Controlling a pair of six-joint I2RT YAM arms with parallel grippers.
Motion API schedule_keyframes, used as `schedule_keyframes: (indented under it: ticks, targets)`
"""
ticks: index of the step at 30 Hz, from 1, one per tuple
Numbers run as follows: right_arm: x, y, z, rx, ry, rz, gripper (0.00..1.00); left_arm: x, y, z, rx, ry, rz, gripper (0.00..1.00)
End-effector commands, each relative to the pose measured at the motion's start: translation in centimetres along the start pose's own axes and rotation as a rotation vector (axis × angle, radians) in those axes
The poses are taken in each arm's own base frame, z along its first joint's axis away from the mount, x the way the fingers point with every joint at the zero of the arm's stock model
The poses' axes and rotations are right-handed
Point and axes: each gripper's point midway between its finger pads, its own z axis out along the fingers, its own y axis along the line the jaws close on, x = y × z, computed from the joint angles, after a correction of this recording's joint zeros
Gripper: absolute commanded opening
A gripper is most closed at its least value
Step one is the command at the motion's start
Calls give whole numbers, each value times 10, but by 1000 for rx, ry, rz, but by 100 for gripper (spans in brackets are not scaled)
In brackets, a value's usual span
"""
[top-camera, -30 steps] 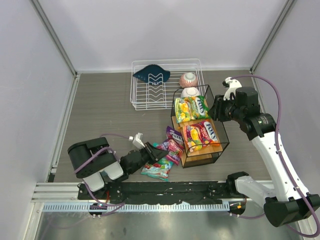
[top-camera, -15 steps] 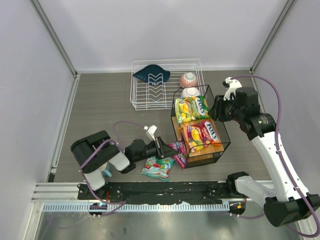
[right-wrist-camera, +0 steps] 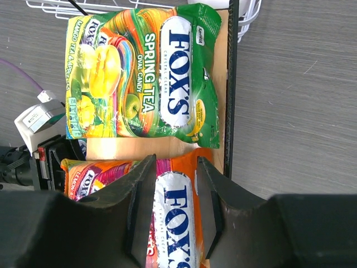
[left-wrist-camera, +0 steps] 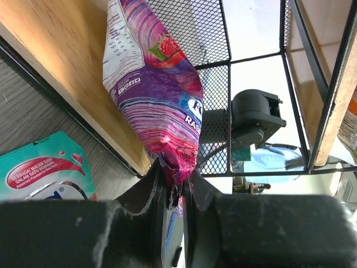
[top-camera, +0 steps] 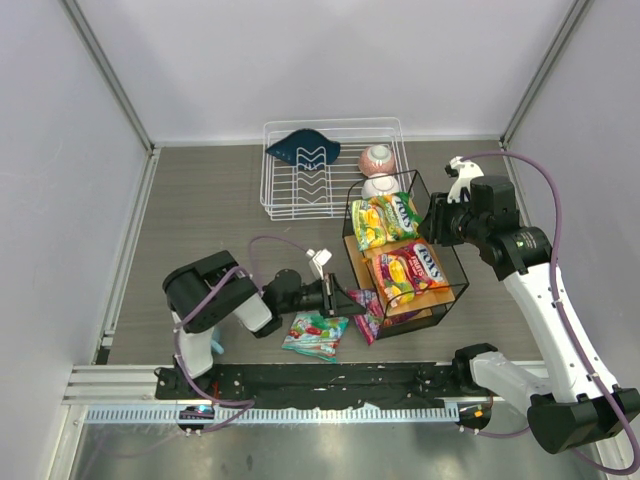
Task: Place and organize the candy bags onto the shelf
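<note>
Left gripper point(left-wrist-camera: 175, 192) clenched on the bottom corner of the purple bag point(left-wrist-camera: 153, 106), bag crossing the board edge at the open left side of the shelf point(left-wrist-camera: 61, 61), mesh panel point(left-wrist-camera: 184, 22) behind it. Teal bag point(top-camera: 315, 335) flat on table point(top-camera: 200, 220) near that side, bare table further left. Up top, green bag point(right-wrist-camera: 145, 72) far, orange-red bag point(right-wrist-camera: 175, 223) near, thin bare strip between. Right gripper point(right-wrist-camera: 174, 162) jaws parted, gripping nothing, over orange-red bag. Bags glossy, fruit prints, FOX'S logo

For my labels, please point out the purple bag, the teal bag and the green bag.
purple bag point(left-wrist-camera: 153, 95): left wrist view, middle of its face.
teal bag point(left-wrist-camera: 42, 173): left wrist view, its red label.
green bag point(right-wrist-camera: 145, 72): right wrist view, middle of its front.
</note>
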Motion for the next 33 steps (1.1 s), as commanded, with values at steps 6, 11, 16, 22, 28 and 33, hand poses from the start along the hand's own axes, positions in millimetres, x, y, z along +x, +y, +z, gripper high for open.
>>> schedule_keyframes:
  ticks: [6, 11, 16, 22, 28, 33]
  targets:
    - [-6, -2, -3, 16, -18, -11, 41, -21, -48, 13, 238, -27, 144, 0]
    - [-5, -4, -5, 26, -20, -13, 41, -26, -39, 23, 225, -35, 130, 0]
    - [-4, -4, -5, 26, -15, -11, 41, -32, -35, 28, 212, -65, 126, 0]
    - [1, -3, -5, 17, 0, -8, 41, -39, -30, 34, 203, -80, 119, 0]
    - [1, -3, -8, 17, 0, -10, 41, -42, -29, 41, 202, -66, 123, 0]
    - [-5, 6, -12, -21, -18, -10, 41, -45, -31, 47, 204, -59, 128, 0]
